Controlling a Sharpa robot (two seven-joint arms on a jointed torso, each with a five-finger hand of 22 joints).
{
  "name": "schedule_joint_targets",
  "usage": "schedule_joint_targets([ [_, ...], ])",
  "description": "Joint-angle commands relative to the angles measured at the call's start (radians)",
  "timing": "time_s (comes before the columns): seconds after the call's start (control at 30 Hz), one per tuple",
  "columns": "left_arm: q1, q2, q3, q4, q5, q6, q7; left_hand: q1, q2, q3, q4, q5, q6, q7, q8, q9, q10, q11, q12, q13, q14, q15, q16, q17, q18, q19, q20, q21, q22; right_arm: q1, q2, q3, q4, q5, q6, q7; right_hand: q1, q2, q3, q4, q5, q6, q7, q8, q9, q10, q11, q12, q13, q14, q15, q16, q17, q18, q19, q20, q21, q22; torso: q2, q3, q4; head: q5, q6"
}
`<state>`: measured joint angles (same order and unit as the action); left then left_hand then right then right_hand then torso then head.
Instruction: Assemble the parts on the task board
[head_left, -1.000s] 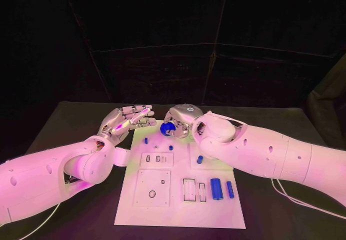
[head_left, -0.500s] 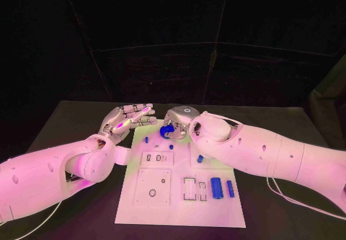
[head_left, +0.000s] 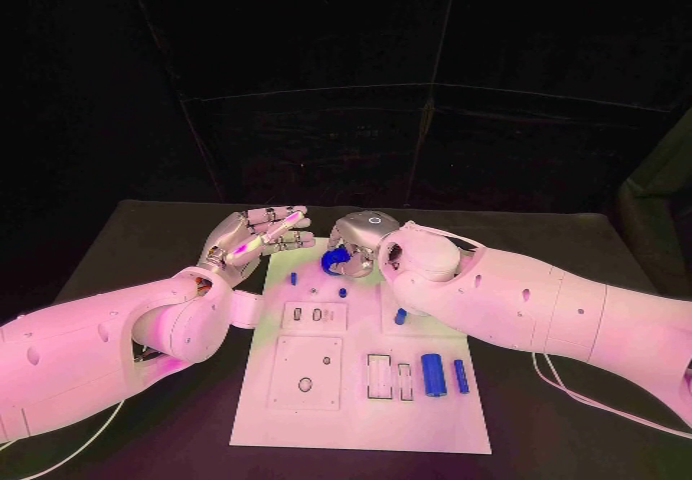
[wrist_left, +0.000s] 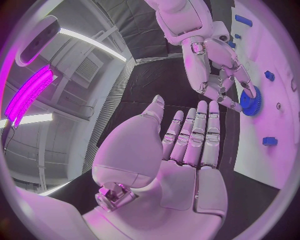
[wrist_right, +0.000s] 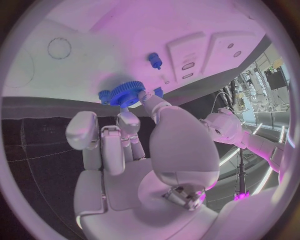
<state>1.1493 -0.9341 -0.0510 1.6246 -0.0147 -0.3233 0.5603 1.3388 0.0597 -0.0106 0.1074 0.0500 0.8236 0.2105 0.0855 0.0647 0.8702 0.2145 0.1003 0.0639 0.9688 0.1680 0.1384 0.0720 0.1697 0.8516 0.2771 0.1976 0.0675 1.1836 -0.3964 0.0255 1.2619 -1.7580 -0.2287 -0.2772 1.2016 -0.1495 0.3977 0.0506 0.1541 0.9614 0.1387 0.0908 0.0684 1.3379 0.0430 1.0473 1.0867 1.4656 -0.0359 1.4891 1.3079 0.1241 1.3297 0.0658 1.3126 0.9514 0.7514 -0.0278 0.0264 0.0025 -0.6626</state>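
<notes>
Gear: I see a blue toothed gear (head_left: 335, 258) at the far end of the board, pinched at the fingertips of the right hand; the right wrist view shows the gear (wrist_right: 127, 93) just over the white surface, and I cannot tell whether it touches it.
Right hand: my right hand (head_left: 361, 240) reaches in over the board's far edge, fingers curled down and closed on the gear.
Left hand: my left hand (head_left: 260, 238) hovers just left of the board's far corner, palm sideways, fingers straight and side by side, holding nothing; in its wrist view the hand (wrist_left: 178, 150) lies flat and bare.
Board: the white board (head_left: 353, 420) lies lengthwise in the middle of the table.
Pegs: small blue pegs (head_left: 342, 293) stand on the board near the gear.
Cylinders: a thick blue cylinder (head_left: 431, 377) and a thinner one (head_left: 460, 377) lie side by side in the board's near right part, beside a slotted recess (head_left: 378, 378).
Plates: two raised square plates (head_left: 307, 373) sit on the board's left half.
Table: the black table (head_left: 144, 240) carries the board.
</notes>
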Motion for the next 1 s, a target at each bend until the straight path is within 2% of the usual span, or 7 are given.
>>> schedule_joint_targets([
  [0.03,0.002,0.001,0.001,0.0,0.0,0.006,0.013,-0.002,0.011,-0.001,-0.006,-0.003,0.004,0.047,-0.006,0.0,-0.008,0.0,-0.005,-0.001,0.005,0.003,-0.005,-0.001,0.011,0.007,-0.001,-0.006,-0.001,0.001,-0.001,0.0,-0.001,-0.014,0.011,-0.009,-0.018,-0.013,-0.023,0.012,-0.008,-0.026,0.006,-0.016,-0.005,-0.006,0.01,-0.006,-0.002,0.07,0.011,-0.004,0.094,-0.014,-0.004,0.011,0.0,-0.003,0.0,0.0,0.0004,-0.003,0.0],
  [0.2,0.002,0.001,0.001,0.0,0.0,0.007,0.012,-0.002,0.011,-0.001,-0.006,-0.003,0.004,0.047,-0.006,0.0,-0.008,0.0,-0.005,-0.001,0.005,0.003,-0.005,-0.001,0.011,0.007,-0.001,-0.006,-0.001,0.001,-0.005,0.0,0.001,-0.014,0.02,-0.01,-0.05,-0.02,-0.107,0.065,0.032,-0.036,0.009,-0.019,0.0,-0.009,0.015,-0.007,-0.001,0.069,0.017,-0.004,0.096,-0.012,-0.005,0.018,0.0,-0.004,0.0,0.0009,-0.0005,-0.002,-0.001],
  [0.43,0.002,0.0,0.001,0.0,0.0,0.007,0.012,-0.002,0.011,-0.001,-0.006,-0.003,0.004,0.047,-0.006,0.0,-0.008,0.0,-0.005,-0.001,0.005,0.003,-0.005,-0.001,0.011,0.007,-0.001,-0.006,-0.001,0.001,-0.013,0.0,0.005,-0.013,0.009,-0.009,-0.036,-0.01,-0.222,0.157,0.038,-0.032,0.01,-0.013,0.001,-0.008,0.016,0.001,0.008,0.07,0.018,-0.004,0.099,-0.013,-0.004,0.021,0.001,-0.002,0.0,0.001,-0.0014,-0.002,-0.001],
  [0.63,0.002,-0.001,0.001,-0.003,0.0,0.007,0.012,-0.003,0.011,-0.001,-0.006,-0.003,0.003,0.047,-0.006,0.0,-0.007,0.0,-0.005,-0.001,0.005,0.003,-0.006,-0.002,0.011,0.007,-0.001,-0.007,-0.001,-0.003,-0.051,0.0,0.036,0.006,-0.119,0.031,-0.019,-0.002,-0.251,0.199,0.07,-0.027,0.008,-0.01,0.001,0.004,0.015,0.024,0.03,0.07,0.017,-0.005,0.096,-0.012,-0.004,0.02,0.001,-0.004,-0.001,0.0013,-0.0009,-0.004,0.001],
  [0.8,0.002,-0.004,0.001,-0.008,0.0,0.007,0.013,-0.003,0.011,-0.001,-0.006,-0.003,0.003,0.047,-0.006,0.0,-0.007,0.0,-0.005,-0.001,0.005,0.003,-0.006,-0.002,0.011,0.007,-0.001,-0.007,-0.001,-0.006,-0.143,-0.001,0.105,0.087,-0.226,0.132,0.015,0.009,-0.248,0.203,0.101,-0.033,0.01,-0.014,0.0,0.005,0.015,0.03,0.037,0.068,0.017,-0.009,0.091,-0.012,-0.004,0.02,0.002,-0.004,-0.002,0.0033,-0.0062,-0.004,0.006],
  [0.87,0.002,-0.006,0.001,-0.009,0.0,0.007,0.014,-0.003,0.011,-0.001,-0.006,-0.003,0.003,0.047,-0.006,0.0,-0.007,0.0,-0.005,-0.001,0.005,0.003,-0.006,-0.002,0.011,0.007,-0.001,-0.007,-0.001,-0.006,-0.2,-0.001,0.135,0.161,-0.227,0.193,0.046,0.014,-0.239,0.187,0.104,-0.031,0.008,-0.012,0.001,0.004,0.014,0.03,0.038,0.067,0.016,-0.012,0.087,-0.012,-0.005,0.019,0.001,-0.006,-0.003,0.0026,-0.008,-0.009,0.008],
  [1.0,0.002,-0.006,0.001,-0.01,0.0,0.008,0.015,-0.003,0.011,-0.001,-0.007,-0.003,0.005,0.047,-0.006,0.0,-0.007,0.0,-0.005,0.0,0.005,0.003,-0.007,-0.002,0.011,0.007,-0.001,-0.007,-0.001,-0.007,-0.306,-0.001,0.171,0.319,-0.175,0.334,0.155,0.007,-0.207,0.109,0.131,-0.002,0.002,0.005,0.006,-0.002,0.007,0.037,0.048,0.067,0.01,-0.012,0.089,-0.01,-0.014,0.015,-0.007,-0.018,-0.006,0.006,-0.0169,-0.013,0.011],
])
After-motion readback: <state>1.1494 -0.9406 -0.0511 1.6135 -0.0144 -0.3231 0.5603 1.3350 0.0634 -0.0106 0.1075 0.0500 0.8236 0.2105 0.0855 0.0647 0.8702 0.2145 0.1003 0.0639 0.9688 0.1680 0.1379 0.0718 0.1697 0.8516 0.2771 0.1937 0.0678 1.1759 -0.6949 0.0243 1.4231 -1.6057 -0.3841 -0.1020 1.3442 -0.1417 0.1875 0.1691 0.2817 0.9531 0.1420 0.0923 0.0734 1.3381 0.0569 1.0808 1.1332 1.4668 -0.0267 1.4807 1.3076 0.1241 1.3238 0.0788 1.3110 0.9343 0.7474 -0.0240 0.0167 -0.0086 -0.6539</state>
